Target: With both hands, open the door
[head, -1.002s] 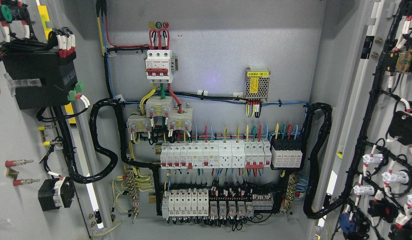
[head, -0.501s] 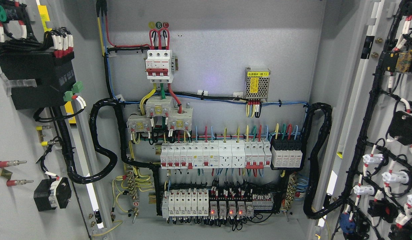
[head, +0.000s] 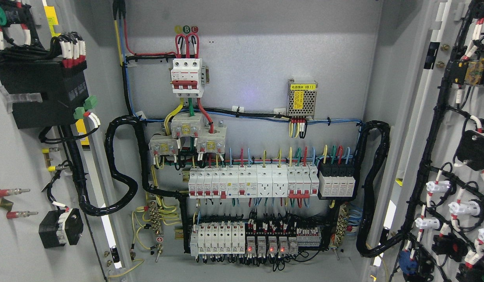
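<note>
Grey cabinet (head: pixel 249 70) gapes, left door (head: pixel 14 156) and right door (head: pixel 445 129) swung wide.

No part of the robot's body shows in the head view. Neither arm nor robot hand enters the picture. So the robot's own colours, cables, screws and markings cannot be told.

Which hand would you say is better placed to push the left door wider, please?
Cannot tell: neither hand shows in the head view. Both the left door and the right door already stand swung open, baring the cabinet's back panel.
</note>
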Robot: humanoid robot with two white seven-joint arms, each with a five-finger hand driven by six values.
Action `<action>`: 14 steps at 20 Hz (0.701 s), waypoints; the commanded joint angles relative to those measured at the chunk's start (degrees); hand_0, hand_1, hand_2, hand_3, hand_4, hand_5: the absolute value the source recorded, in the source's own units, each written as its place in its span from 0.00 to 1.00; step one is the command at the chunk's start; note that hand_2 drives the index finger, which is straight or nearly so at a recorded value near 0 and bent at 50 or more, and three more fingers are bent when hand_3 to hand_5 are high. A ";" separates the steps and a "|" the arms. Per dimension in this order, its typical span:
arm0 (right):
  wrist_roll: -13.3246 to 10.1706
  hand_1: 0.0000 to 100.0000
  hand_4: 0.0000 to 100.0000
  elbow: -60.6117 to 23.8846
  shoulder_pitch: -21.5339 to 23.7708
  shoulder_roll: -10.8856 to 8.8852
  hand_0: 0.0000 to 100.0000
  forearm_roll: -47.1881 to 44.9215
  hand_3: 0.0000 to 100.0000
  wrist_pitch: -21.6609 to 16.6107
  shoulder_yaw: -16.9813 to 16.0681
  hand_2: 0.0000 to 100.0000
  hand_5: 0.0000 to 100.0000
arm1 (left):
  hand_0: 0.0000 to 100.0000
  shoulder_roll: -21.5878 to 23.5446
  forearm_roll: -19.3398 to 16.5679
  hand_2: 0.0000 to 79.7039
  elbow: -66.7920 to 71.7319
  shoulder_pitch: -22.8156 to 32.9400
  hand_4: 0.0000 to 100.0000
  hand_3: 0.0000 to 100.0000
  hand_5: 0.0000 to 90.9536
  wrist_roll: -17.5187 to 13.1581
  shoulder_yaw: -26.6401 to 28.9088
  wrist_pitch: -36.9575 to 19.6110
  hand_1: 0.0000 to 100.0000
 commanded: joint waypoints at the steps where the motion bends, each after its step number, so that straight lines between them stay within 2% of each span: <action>1: 0.04 0.00 0.00 -0.14 0.22 0.08 0.27 0.02 0.00 -0.15 0.05 0.00 0.00 | 0.00 -1.41 0.00 0.00 -1.50 -1.32 0.00 0.00 0.00 0.00 0.00 -0.07 0.00; 9: 0.04 0.00 0.00 -0.32 0.66 0.08 0.27 0.02 0.00 -0.24 -0.04 0.00 0.00 | 0.00 -1.41 0.00 0.00 -1.50 -1.32 0.00 0.00 0.00 0.00 0.00 -0.07 0.00; 14: 0.04 0.00 0.00 -0.32 2.06 -0.54 0.27 0.10 0.00 -0.15 -2.75 0.00 0.00 | 0.00 -1.49 0.00 0.00 -1.50 -1.32 0.00 0.00 0.00 0.00 0.00 -0.07 0.00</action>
